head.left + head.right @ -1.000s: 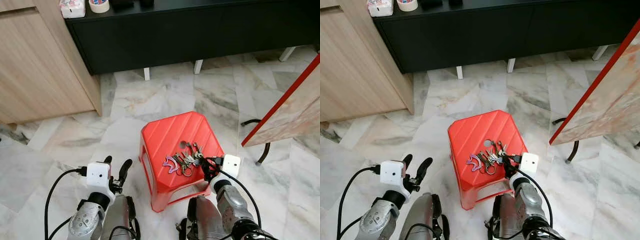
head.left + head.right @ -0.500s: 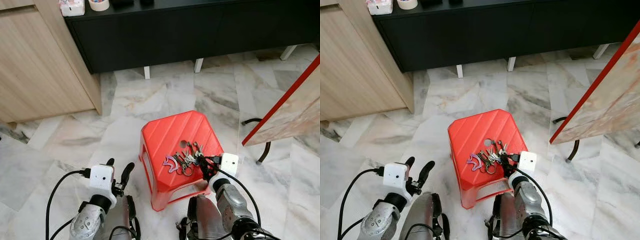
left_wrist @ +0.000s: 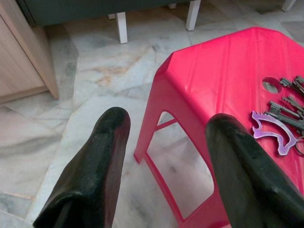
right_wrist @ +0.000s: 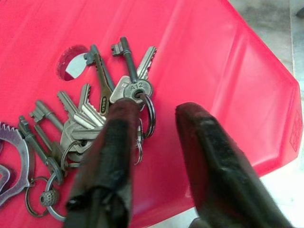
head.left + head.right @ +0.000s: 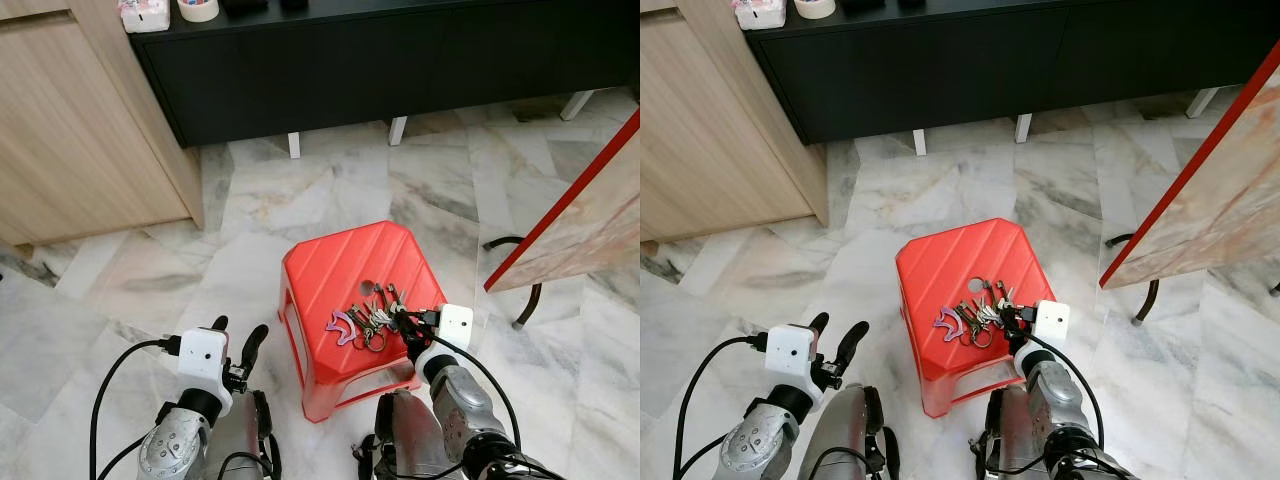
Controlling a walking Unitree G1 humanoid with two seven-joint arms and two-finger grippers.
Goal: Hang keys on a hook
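Now, stool: bunch of grey metal keys (image 4: pixel 102 111) lies atop the red plastic stool (image 5: pixel 340 270).
My right gripper (image 4: pixel 156 142): fingers apart, one touching the bunch's ring.
Risk: closing askew may push the bunch off the stool.
My left gripper (image 3: pixel 166 156): apart, idle beside the stool.

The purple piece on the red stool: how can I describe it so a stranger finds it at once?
Look at the red stool on the marble floor. On its near part lies the bunch of keys, and the purple piece is at the bunch's left end. It alone is flat, curved and purple; the rest is grey metal.

key head (image 4: pixel 135 88) stamped probably "A12", darker key (image 4: pixel 102 101) "SOLO"
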